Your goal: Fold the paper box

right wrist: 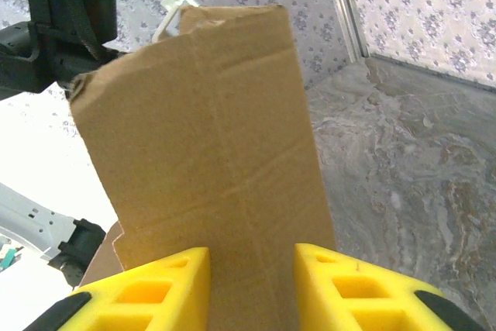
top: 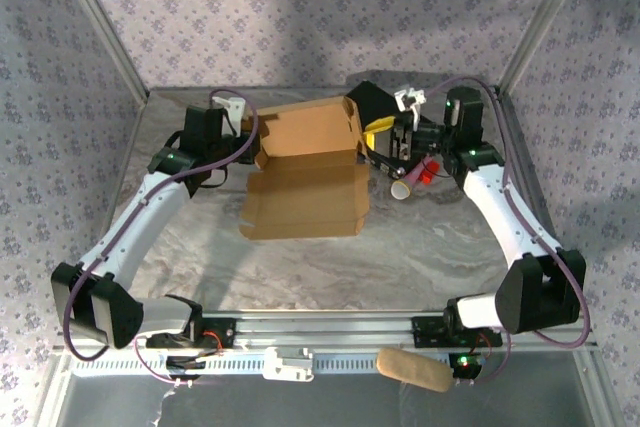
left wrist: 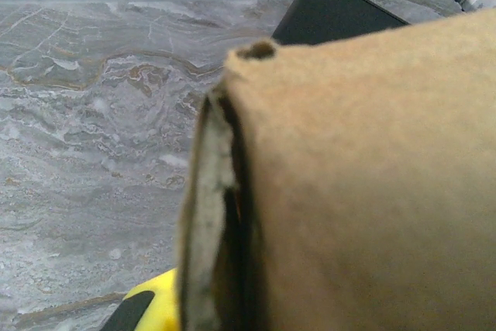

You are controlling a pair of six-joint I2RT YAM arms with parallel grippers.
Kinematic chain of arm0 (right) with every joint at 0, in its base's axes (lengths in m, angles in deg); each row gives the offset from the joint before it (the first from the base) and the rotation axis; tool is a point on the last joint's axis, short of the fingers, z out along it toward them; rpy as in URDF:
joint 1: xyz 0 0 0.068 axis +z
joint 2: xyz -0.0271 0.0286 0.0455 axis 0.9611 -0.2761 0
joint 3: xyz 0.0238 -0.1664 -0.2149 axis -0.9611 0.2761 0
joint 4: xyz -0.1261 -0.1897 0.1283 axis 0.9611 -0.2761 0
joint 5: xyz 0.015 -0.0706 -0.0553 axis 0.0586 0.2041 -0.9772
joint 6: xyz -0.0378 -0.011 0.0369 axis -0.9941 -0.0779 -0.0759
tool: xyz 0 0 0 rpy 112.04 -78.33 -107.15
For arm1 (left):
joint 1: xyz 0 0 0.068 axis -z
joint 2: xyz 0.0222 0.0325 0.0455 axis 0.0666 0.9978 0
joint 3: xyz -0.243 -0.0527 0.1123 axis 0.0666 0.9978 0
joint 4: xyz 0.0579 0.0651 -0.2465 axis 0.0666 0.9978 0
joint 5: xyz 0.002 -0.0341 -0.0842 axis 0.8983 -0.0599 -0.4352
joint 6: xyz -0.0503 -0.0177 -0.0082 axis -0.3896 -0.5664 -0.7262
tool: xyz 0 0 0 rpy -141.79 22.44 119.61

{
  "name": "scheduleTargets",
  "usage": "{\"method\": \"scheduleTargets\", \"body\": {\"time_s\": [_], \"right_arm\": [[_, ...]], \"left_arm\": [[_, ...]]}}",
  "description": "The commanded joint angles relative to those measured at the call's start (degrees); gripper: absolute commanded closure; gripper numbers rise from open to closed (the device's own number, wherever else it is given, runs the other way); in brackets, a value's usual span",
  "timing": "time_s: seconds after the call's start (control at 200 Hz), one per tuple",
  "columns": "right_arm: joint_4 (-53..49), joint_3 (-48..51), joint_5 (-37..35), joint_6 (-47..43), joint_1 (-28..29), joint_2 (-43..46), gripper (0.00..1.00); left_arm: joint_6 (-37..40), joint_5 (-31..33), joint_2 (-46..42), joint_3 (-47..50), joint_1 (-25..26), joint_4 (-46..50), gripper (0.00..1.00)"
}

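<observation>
Left claw (top: pixel 243 130) closed, pinching paper box (top: pixel 305 182) at left rear wall. Right claw (right wrist: pixel 252 288) straddling raised flap (right wrist: pixel 209 114), fingers apart; gripping or not, cannot tell. Paper box sitting mid-table (top: pixel 420 247), front panels lying flat. Wall-raising step seemingly going on; next move calling for steady left hold while tucking flap inward.

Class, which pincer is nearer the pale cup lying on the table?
Right. The right pincer is at the paper box's right edge, close beside the pale cup; the left pincer is at the box's opposite, left edge, farther away.
</observation>
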Motion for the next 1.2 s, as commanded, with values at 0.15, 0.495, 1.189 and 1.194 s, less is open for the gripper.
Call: {"method": "scheduleTargets", "body": {"time_s": [0.15,0.495,1.189,1.194], "right_arm": [[-4.7,-4.8,-3.8,-4.8,3.1,-1.4,0.64],[-8.4,-5.4,-17.4,-11.1,8.0,-1.0,0.63],[-4.4,-6.9,-40.2,-15.0,15.8,-3.5,0.64],[-4.4,-6.9,-40.3,-15.0,15.8,-3.5,0.64]], "left_arm": [[1.0,-2.2,-0.2,-2.5,-0.4,0.1,1.0],[1.3,-2.7,-0.7,-2.6,-0.2,0.3,1.0],[2.7,-2.1,-2.0,-2.9,0.9,1.8,1.0],[2.7,-2.1,-2.0,-2.9,0.9,1.8,1.0]]}}
